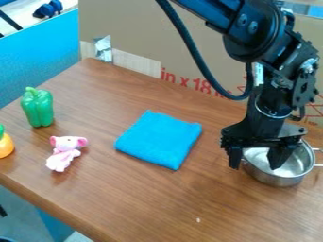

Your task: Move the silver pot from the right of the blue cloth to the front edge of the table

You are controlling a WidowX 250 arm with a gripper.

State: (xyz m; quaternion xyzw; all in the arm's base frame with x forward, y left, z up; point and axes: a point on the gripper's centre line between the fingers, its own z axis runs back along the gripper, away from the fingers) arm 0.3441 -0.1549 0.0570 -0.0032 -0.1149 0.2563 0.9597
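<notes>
- Wood table (139, 198), one, brown, set at a slant; blue panel (38, 49) beyond its left side, cardboard (157, 30) along its back, with a strip of silver tape (103, 49).
- Orange toy (5, 146), one, green at the top, cut off by the left edge of the view.
- Pepper (38, 108), one, green, stem up, near the table's left side.
- Plush (63, 152), one, pink, round-eared, lying nearer to me than the pepper and a little to its right.
- Cloth (159, 139), one, bright blue, folded to a rough square, flat at mid-table, between the plush and the pot.
- Gripper (255, 159), one, black, pointing down from an arm that enters at the top; jaws set wide apart, nothing clamped between them. One finger hangs by the pot's left rim, the other over its mouth; whether either touches metal, I cannot tell.
- Pot (281, 178), one, silvery metal, upright on the table at the right, partly under the gripper, handle (318, 165) toward the right edge.
</notes>
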